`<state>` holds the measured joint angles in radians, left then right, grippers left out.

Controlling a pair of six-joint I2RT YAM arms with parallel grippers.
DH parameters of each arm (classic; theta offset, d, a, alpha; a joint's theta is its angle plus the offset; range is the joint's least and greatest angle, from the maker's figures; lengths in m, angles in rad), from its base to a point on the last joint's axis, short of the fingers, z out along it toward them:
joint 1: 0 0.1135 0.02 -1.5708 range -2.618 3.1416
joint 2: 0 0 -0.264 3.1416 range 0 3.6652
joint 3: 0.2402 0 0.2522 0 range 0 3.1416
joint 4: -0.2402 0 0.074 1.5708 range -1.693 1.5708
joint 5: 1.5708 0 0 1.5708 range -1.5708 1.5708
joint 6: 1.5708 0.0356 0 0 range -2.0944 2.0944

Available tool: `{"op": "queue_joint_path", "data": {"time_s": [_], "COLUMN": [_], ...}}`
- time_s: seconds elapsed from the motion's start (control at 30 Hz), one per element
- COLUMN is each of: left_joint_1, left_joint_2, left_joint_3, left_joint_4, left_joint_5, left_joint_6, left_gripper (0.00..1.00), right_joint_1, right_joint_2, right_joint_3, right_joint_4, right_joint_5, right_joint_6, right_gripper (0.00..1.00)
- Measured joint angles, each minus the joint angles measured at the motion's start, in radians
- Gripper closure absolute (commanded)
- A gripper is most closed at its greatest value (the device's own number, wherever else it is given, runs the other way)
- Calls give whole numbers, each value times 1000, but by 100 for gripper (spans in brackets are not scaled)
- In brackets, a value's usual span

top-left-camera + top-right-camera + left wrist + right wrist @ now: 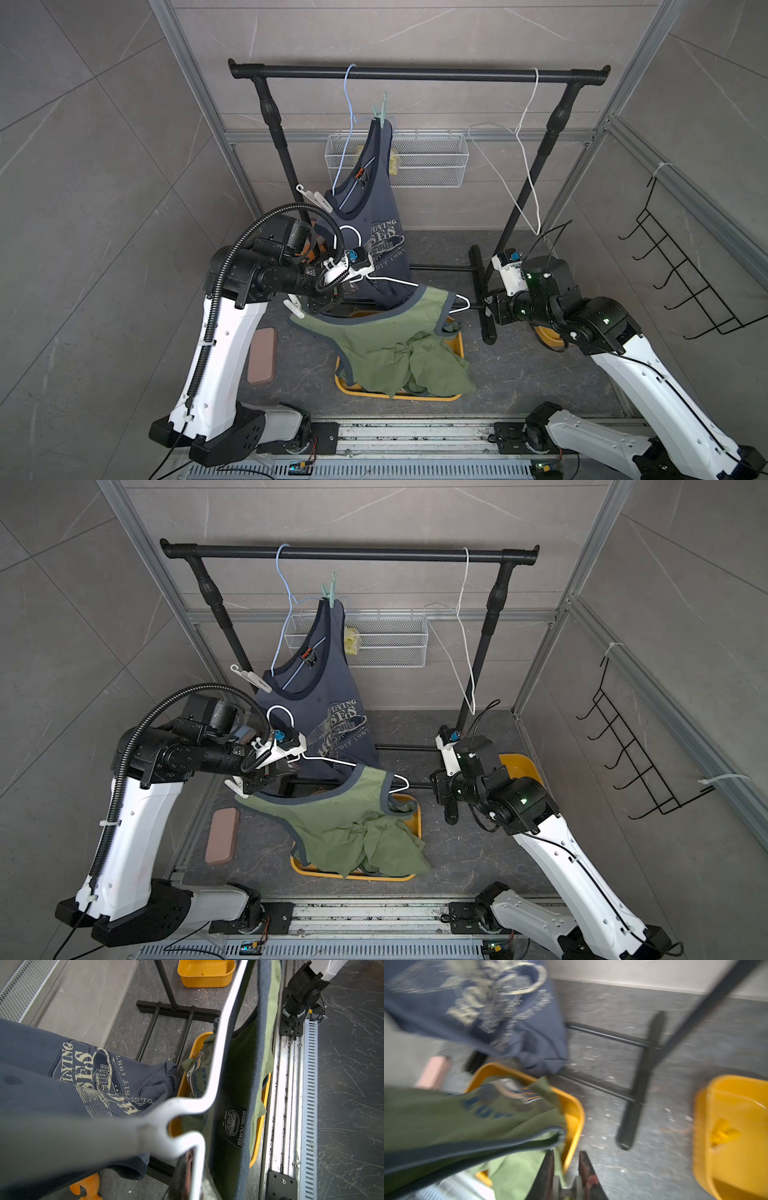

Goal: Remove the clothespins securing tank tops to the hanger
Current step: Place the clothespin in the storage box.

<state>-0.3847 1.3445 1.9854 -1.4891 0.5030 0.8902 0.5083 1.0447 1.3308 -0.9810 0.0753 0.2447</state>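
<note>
Left gripper (pixel 330 300) is clamped on the white hanger (pixel 182 1106), near its neck. In the left wrist view the wire runs down between the jaws. Right gripper (pixel 566 1155) has its fingers a narrow gap apart, with a small clothespin held between them.

Three clothespins are in clear view, all slim two-pronged plastic clips.
1. The lower white clothespin (pixel 293 308) sits on the strap end of the olive top (pixel 374 332), just beside the left gripper, on the side away from the right gripper. Whether it touches the gripper cannot be told.
2. The upper white clothespin (pixel 314 198) is clipped to the low shoulder of the navy top (pixel 365 208), above the left gripper and apart from it.
3. The mint clothespin (pixel 380 111) stands upright on the navy top's raised strap, high above both grippers and well apart from them.

Navy top: dark trim, pale print. It hangs slanted from the rack (pixel 415 75), behind the left gripper.

Olive top: grey-blue trim. It spreads along the hanger from the left gripper toward the right gripper. Its lower part is bunched in the yellow tray (pixel 399 397), below and between the two. The hanger's far end is near the right gripper, apart from it.
</note>
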Motion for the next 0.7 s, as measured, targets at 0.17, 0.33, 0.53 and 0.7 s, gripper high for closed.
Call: {"op": "queue_joint_path", "data": {"time_s": [0.17, 0.33, 0.53, 0.7], "left_joint_1": [-2, -2, -3, -3], "left_joint_2": [0, -1, -2, -3], "left_joint_3": [-1, -26, -53, -56], "left_joint_4": [16, 32, 42, 52], "left_joint_5": [6, 27, 45, 51], "left_joint_6": [-10, -22, -30, -31], "left_gripper": [100, 100, 100, 100], "right_joint_1": [-172, -429, -630, -742], "right_joint_2": [59, 139, 266, 440], "right_joint_3": [-68, -154, -181, -180], "right_joint_4": [22, 118, 257, 352], "right_joint_5": [83, 36, 2, -28], "right_joint_6": [26, 52, 68, 78], "right_gripper": [100, 100, 100, 100]}}
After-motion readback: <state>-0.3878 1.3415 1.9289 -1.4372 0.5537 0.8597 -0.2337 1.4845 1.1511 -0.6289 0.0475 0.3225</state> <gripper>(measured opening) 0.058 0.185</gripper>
